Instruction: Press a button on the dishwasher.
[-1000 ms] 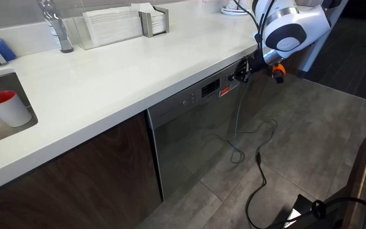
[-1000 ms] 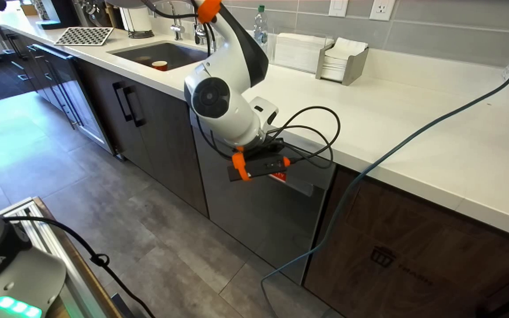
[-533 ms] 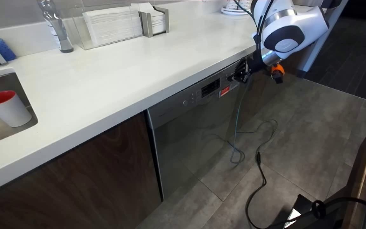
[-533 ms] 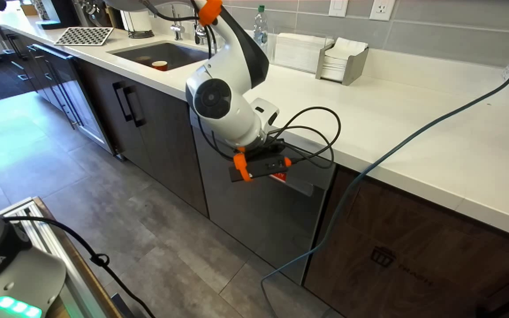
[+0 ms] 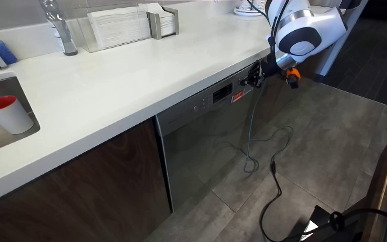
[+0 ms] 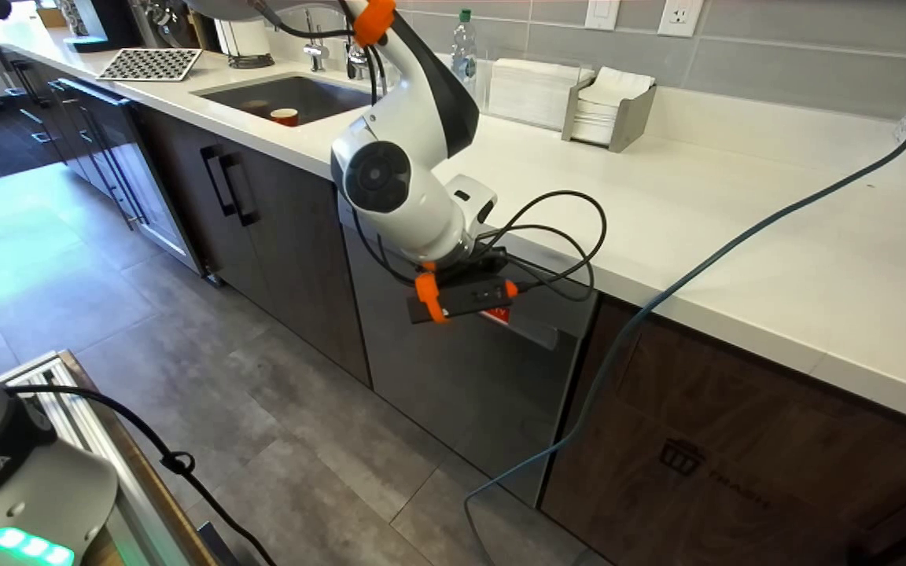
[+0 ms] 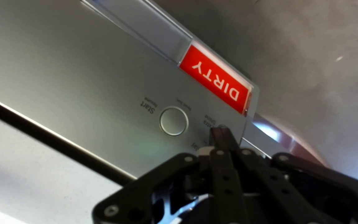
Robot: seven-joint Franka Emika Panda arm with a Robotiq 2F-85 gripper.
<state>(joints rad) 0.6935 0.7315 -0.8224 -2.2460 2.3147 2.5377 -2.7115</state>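
The dishwasher has a brushed grey steel front [image 5: 200, 151], also in an exterior view [image 6: 461, 385] and in the wrist view [image 7: 73, 77]. Its top strip carries a dark display [image 5: 222, 93] and several buttons. In the wrist view a round Start button [image 7: 173, 121] is uncovered. My gripper [image 7: 220, 129] is shut and empty, fingertips together over a small round button [image 7: 222, 126] beside the words Extra Shine, covering most of it. I cannot tell whether the tips press it. The gripper [image 5: 243, 82] is at the strip's far end in an exterior view; elsewhere the wrist hides it.
A red DIRTY sign [image 7: 214, 77] in a clear slider sits beside the buttons. The white countertop [image 5: 180, 67] overhangs just above the strip. A blue cable [image 6: 618, 346] hangs across the front. Dark wooden cabinets [image 5: 79, 188] flank the dishwasher. A cup [image 5: 8, 114] stands in the sink.
Over the last second the arm has shifted very slightly toward the dishwasher panel. The gripper stays shut. Over the last half second almost nothing moves.
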